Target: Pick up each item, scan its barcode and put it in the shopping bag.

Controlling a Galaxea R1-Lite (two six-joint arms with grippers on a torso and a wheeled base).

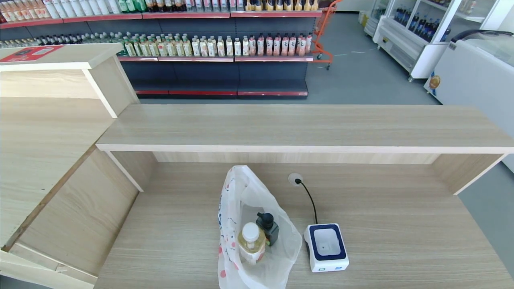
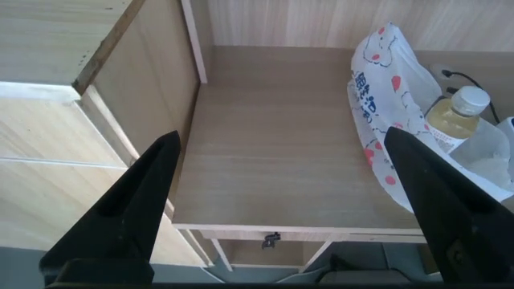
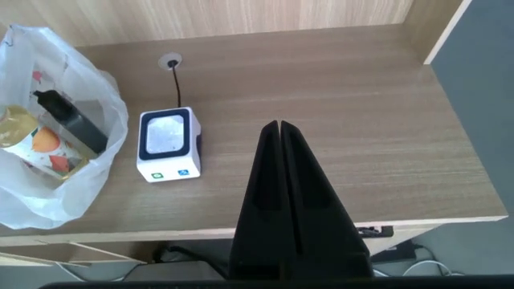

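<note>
A translucent white shopping bag (image 1: pixel 241 196) with red and blue print stands open on the wooden counter (image 1: pixel 401 241). Inside it stand a yellow drink bottle with a white cap (image 1: pixel 251 241) and a dark bottle with a black pump top (image 1: pixel 268 228). The white and blue barcode scanner (image 1: pixel 326 247) sits just right of the bag, its black cable (image 1: pixel 308 197) running to a port in the counter. My left gripper (image 2: pixel 281 189) is open, held back above the counter's near left edge, the bag (image 2: pixel 384 96) off to one side. My right gripper (image 3: pixel 279 128) is shut, empty, hanging above the counter near the scanner (image 3: pixel 167 144).
A raised wooden ledge (image 1: pixel 305 128) runs across behind the work surface, with side panels at left (image 1: pixel 80 216) and right (image 1: pixel 470 170). Beyond are store shelves of bottles (image 1: pixel 217 46) and white freezers (image 1: pixel 474 76). Bare counter lies left of the bag and right of the scanner.
</note>
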